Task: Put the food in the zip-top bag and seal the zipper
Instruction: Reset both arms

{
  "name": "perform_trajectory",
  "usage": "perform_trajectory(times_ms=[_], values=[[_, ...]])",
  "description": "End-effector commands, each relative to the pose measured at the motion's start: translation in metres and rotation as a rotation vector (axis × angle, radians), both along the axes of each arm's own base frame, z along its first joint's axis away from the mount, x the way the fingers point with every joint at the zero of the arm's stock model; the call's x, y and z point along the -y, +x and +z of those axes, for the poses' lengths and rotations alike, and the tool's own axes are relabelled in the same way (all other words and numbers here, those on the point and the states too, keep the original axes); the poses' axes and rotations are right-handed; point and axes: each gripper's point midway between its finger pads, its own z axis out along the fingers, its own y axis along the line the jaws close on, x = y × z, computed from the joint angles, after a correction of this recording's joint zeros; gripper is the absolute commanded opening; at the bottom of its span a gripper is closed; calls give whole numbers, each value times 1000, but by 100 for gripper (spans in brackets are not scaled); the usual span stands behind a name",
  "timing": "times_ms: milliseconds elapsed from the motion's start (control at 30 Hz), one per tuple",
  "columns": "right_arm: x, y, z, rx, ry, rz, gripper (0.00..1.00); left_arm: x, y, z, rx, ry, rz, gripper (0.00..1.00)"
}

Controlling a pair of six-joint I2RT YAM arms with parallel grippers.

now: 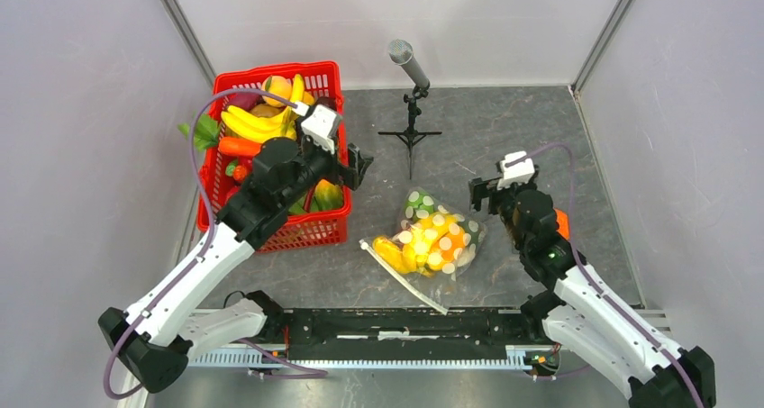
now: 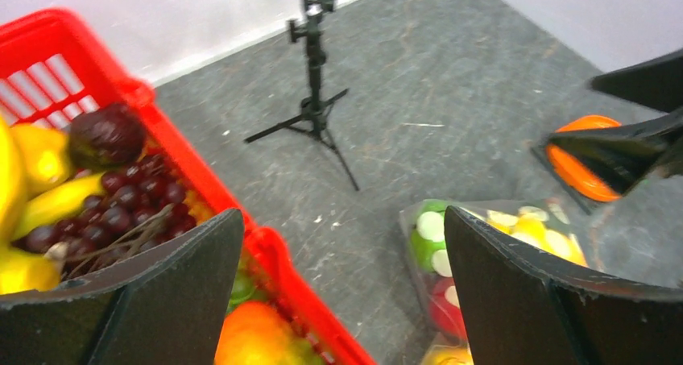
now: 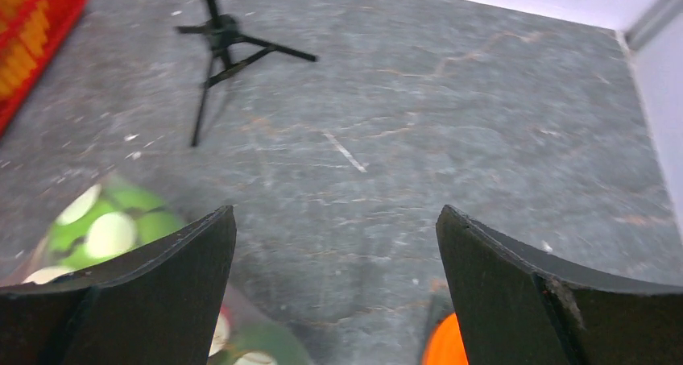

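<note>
Across the surface [image 1: 504, 138], the red basket [image 1: 275, 70] at upper left holds loose food [image 1: 252, 124]; the zip-top bag [image 1: 432, 241] lies at centre, part filled, its zipper [image 1: 405, 282] along the lower-left edge. My left claw [image 1: 358, 167] and right claw [image 1: 482, 194], beside the bag, both gape wide, empty. I fear the limp mouth flops shut and pieces skid off.

Robot lab test cell, plain white walls [image 1: 405, 21], tripod microphone [image 1: 408, 63], grey tabletop [image 1: 504, 129]
</note>
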Motion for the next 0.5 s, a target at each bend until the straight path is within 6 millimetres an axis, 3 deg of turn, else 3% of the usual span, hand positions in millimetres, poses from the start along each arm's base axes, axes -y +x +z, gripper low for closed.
perform_trajectory(times_ms=[0,200,467], values=[[37,8,14,35,53,-166,98,-33,17,3,-49,-33,168,100],[48,14,14,-8,-5,-147,98,-88,38,0,-144,-170,365,100],[96,26,16,-52,140,-255,98,-145,48,-17,-212,-307,658,100]])
